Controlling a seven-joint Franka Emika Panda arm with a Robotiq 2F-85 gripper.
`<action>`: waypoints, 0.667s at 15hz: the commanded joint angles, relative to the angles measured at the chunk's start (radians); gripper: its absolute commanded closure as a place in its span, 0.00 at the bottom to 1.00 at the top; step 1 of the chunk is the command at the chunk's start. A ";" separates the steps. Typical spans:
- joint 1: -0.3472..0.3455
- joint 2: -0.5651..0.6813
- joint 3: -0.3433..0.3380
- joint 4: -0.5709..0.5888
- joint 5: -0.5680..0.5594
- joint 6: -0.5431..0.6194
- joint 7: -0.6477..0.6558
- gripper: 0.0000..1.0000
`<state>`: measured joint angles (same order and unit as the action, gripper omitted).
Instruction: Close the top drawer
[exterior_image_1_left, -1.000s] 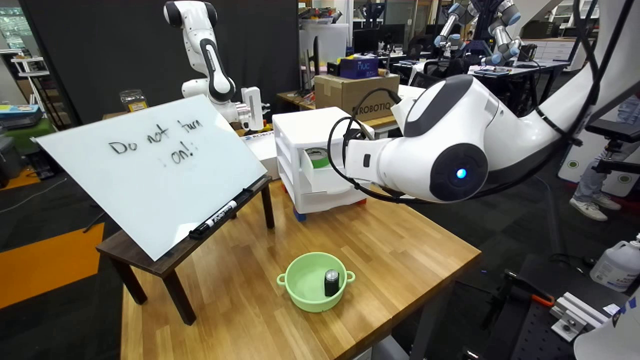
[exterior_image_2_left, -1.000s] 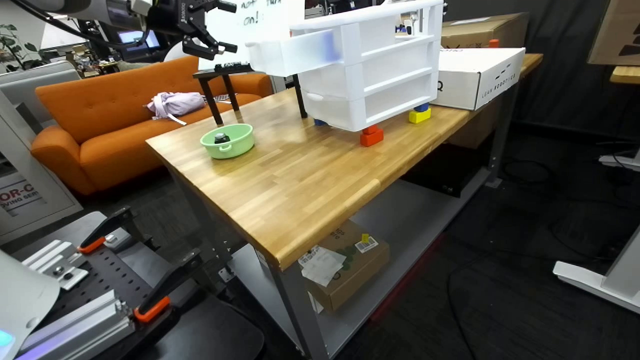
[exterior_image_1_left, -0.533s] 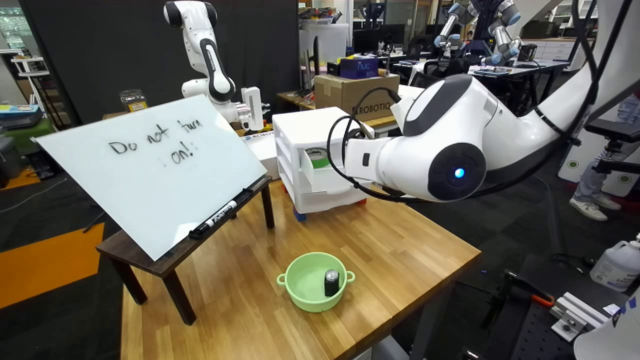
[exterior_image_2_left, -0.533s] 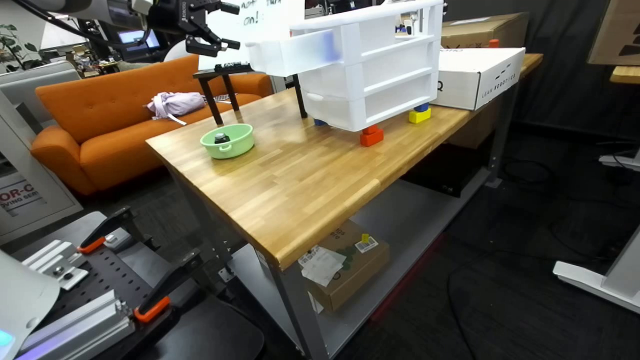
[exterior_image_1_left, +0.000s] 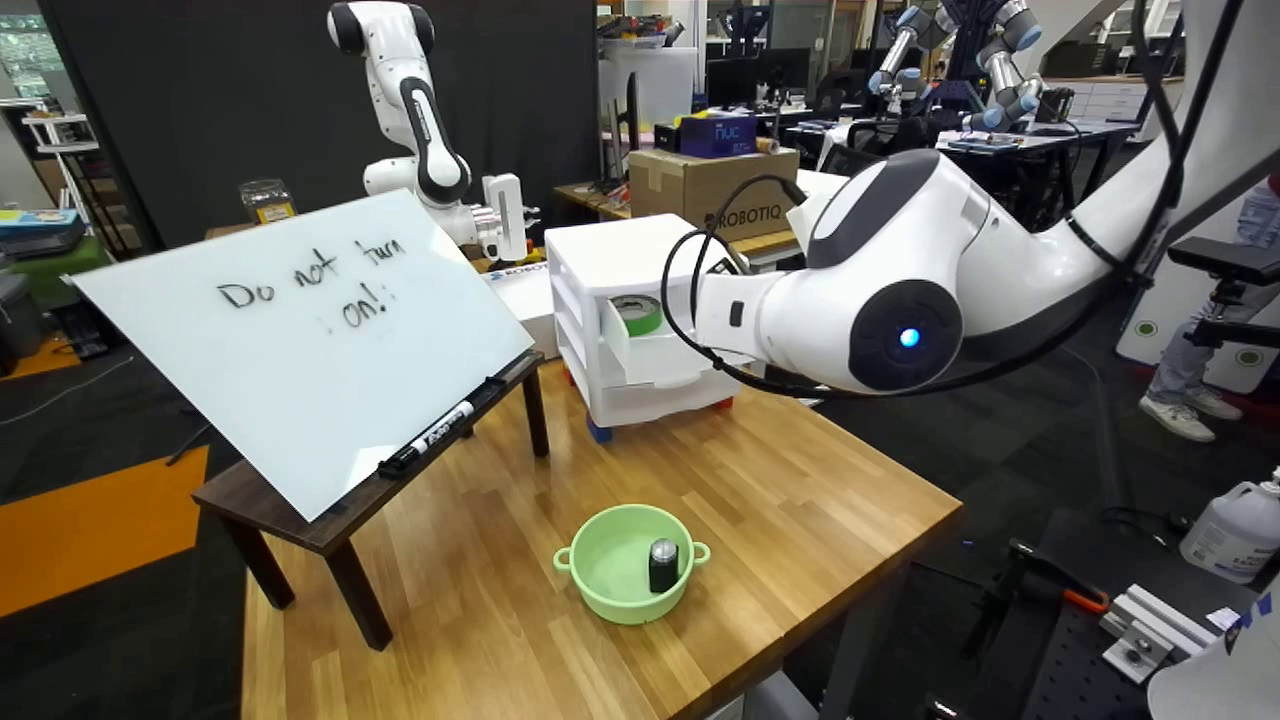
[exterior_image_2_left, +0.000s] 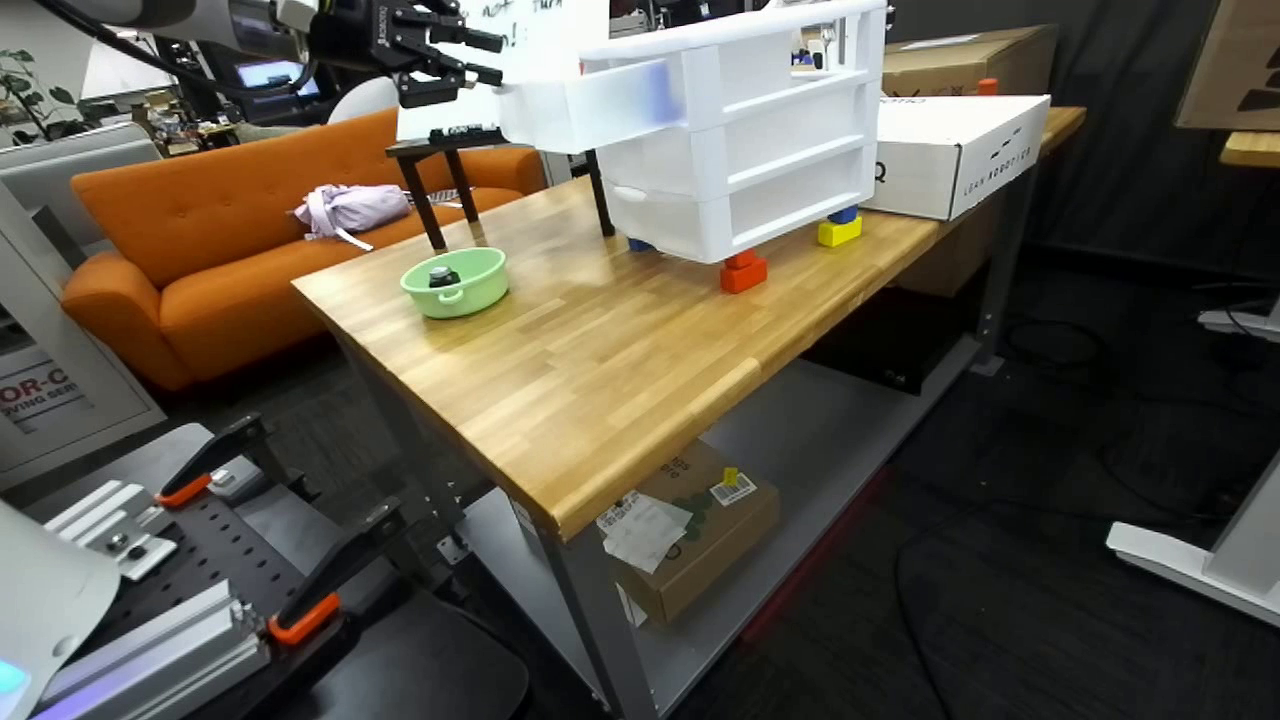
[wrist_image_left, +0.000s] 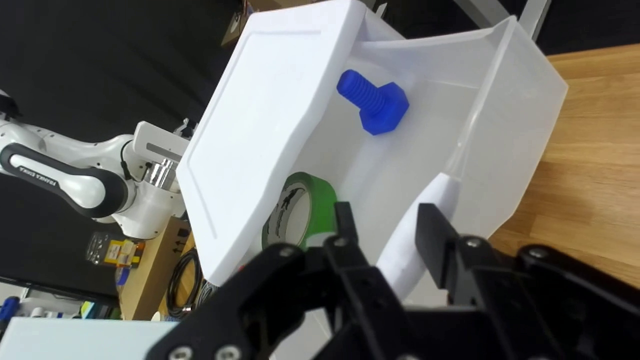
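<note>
In an exterior view I can read the whiteboard (exterior_image_1_left: 310, 340), tilted on a dark stand (exterior_image_1_left: 270, 505): "Do not turn on!" The marker (exterior_image_1_left: 440, 430) below it has lettering too small for me. Further back, a cardboard box (exterior_image_1_left: 665, 190) says ROBOTIQ and a purple box (exterior_image_1_left: 717, 137) on top says nuc. The top drawer (exterior_image_1_left: 655, 358) juts out of the white drawer unit (exterior_image_1_left: 625, 245), partly behind the robot arm (exterior_image_1_left: 820, 320). A green bowl (exterior_image_1_left: 620, 608) on the table (exterior_image_1_left: 480, 600) holds 1 black object (exterior_image_1_left: 662, 570).

In an exterior view, the gripper (exterior_image_2_left: 490, 59) has its 2 fingers spread, tips near the drawer's front. Near the unit, a white box (exterior_image_2_left: 915, 175) reads LEAN ROBOTICS; on a cut-off sign (exterior_image_2_left: 40, 390) I make out "OR-C".

In the wrist view, 1 blue bolt (wrist_image_left: 377, 102) and 1 roll of green tape (wrist_image_left: 322, 207) lie in the pulled-out drawer. The fingers stand apart, the drawer's white lip showing between them; whether they touch it I cannot tell. Beyond the unit, another arm (wrist_image_left: 85, 192) is marked FRANKA EMIKA along its dark cover.
</note>
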<state>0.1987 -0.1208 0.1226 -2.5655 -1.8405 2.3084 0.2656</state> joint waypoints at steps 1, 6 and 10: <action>-0.027 0.007 -0.016 0.013 -0.041 0.033 0.005 0.57; -0.047 0.017 -0.042 0.031 -0.073 0.055 0.001 0.55; -0.053 0.027 -0.047 0.056 -0.069 0.062 -0.018 0.55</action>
<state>0.1629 -0.1169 0.0799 -2.5428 -1.8813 2.3326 0.2629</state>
